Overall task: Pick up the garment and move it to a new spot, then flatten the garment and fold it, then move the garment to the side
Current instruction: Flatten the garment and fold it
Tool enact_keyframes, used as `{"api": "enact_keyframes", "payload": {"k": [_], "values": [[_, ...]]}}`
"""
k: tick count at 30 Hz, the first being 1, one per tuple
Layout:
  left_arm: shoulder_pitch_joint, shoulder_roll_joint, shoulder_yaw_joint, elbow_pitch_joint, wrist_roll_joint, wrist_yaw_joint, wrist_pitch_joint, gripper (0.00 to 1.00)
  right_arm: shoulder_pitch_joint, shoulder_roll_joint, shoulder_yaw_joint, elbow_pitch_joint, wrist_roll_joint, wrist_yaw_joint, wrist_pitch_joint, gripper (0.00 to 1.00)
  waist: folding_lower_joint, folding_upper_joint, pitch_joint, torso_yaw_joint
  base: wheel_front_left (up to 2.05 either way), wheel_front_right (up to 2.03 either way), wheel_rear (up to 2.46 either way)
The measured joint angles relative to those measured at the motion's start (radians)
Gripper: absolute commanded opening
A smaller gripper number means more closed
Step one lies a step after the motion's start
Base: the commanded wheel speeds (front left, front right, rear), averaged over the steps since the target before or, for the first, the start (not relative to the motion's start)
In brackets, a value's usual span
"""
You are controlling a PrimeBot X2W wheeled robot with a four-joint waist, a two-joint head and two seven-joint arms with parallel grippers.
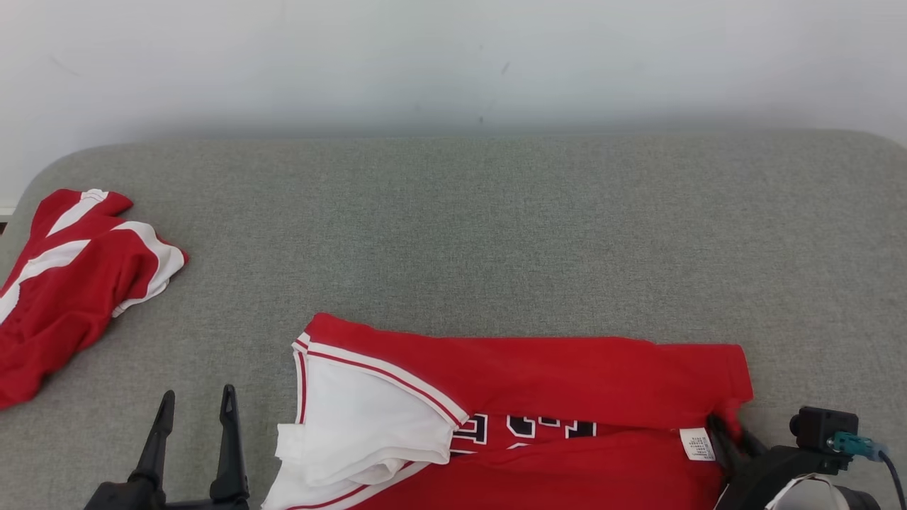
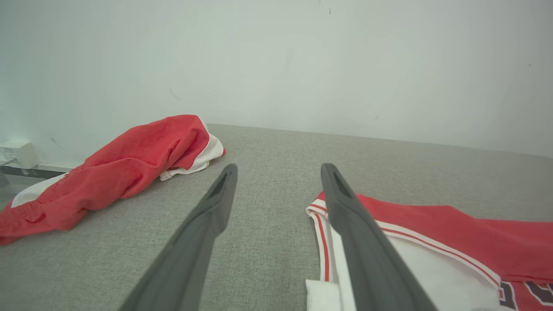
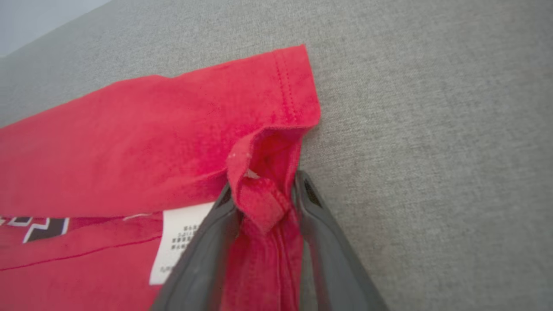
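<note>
The garment (image 1: 567, 382) is a red jersey with white trim and dark lettering. It lies partly folded on the grey padded surface (image 1: 496, 227), near the front edge. My right gripper (image 1: 730, 432) pinches a bunched fold at the jersey's right hem (image 3: 263, 203), next to a white care label (image 3: 177, 242); in the right wrist view the gripper (image 3: 264, 185) has cloth squeezed between both fingers. My left gripper (image 1: 198, 394) stands open just left of the jersey's white sleeve edge (image 2: 322, 211), with nothing between its fingers (image 2: 216, 207).
A second red and white piece of clothing (image 1: 71, 283) lies crumpled at the far left edge of the surface, also seen in the left wrist view (image 2: 121, 168). A pale wall (image 1: 453, 64) rises behind. Bare grey fabric stretches across the middle and back.
</note>
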Motion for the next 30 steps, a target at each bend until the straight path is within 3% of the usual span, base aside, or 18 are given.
{"api": "enact_keyframes", "payload": {"k": [1,8,20,25,30], "values": [[0.000,-0.003,0.005,0.003,0.006,-0.003,0.000,1.00,-0.003,0.002,0.005,0.006,0.005,0.000,-0.001,0.00,0.0000,0.0000,-0.001,0.001,0.00,0.00,0.00],[0.003,-0.019,0.026,0.021,0.030,-0.018,0.000,1.00,-0.025,-0.010,0.015,0.047,0.036,0.001,-0.026,0.00,0.0000,0.0001,-0.016,-0.003,0.00,0.00,0.00],[0.013,-0.033,0.038,0.026,0.042,-0.033,0.000,1.00,-0.052,-0.216,-0.134,0.126,0.043,0.000,-0.082,0.00,0.0000,0.0000,-0.038,-0.009,0.00,0.00,0.00],[0.018,-0.036,0.046,0.029,0.043,-0.034,0.000,1.00,-0.051,-0.198,-0.120,0.069,0.039,0.000,-0.078,0.00,0.0000,0.0001,-0.039,-0.024,0.00,0.00,0.00],[0.018,-0.037,0.056,0.029,0.045,-0.035,0.000,1.00,-0.032,-0.130,-0.071,-0.047,0.023,0.000,-0.058,0.00,0.0001,0.0001,-0.039,-0.037,0.00,0.00,0.00]]}}
